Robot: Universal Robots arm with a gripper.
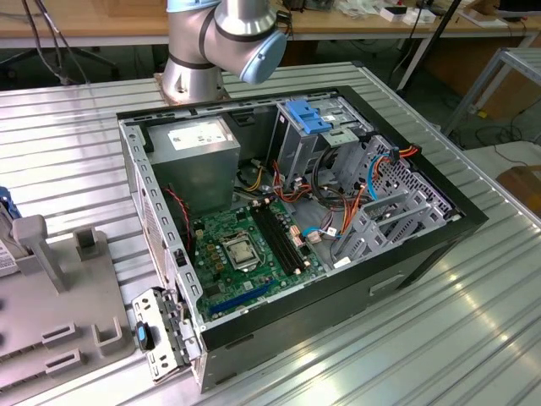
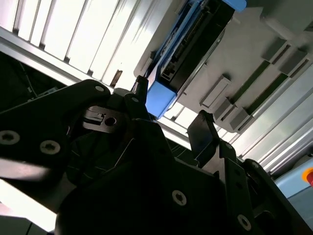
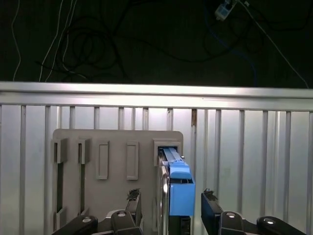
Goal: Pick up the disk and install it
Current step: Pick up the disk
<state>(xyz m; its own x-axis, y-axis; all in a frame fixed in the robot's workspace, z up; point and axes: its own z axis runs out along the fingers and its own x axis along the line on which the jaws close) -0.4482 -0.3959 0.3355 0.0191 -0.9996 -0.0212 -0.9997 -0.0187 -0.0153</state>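
Operator: End effector (image 3: 170, 197) condition?

Technician: Spread. In the first wrist view its two fingers (image 3: 210, 203) stand one on each side of the disk (image 3: 181, 193) and apart from it. Nothing is pinched.

Operator: Location of the disk?

Technician: Upright on its edge in a slot of the grey holder (image 3: 115, 142), with its blue bracket end toward the end effector. The holder lies on the ribbed metal table (image 3: 254, 147). In the second wrist view the blue end sits between the fingertips.

Operator: Step in hand?

Technician: Judged: pick-up, approach phase. The disk is not yet grasped or lifted, and installation has not begun.

Operator: Requirement for the grasp?

Technician: Judged: fingers centred about the disk, pressure on its flat sides rather than on the slot walls, and withdrawal along the slot line to avoid jamming.

Operator: Destination?

Technician: In the exterior view the open computer case (image 1: 338, 313) lies on the same table, toward the exterior view's right of the holder. Which bay takes the disk cannot be told.
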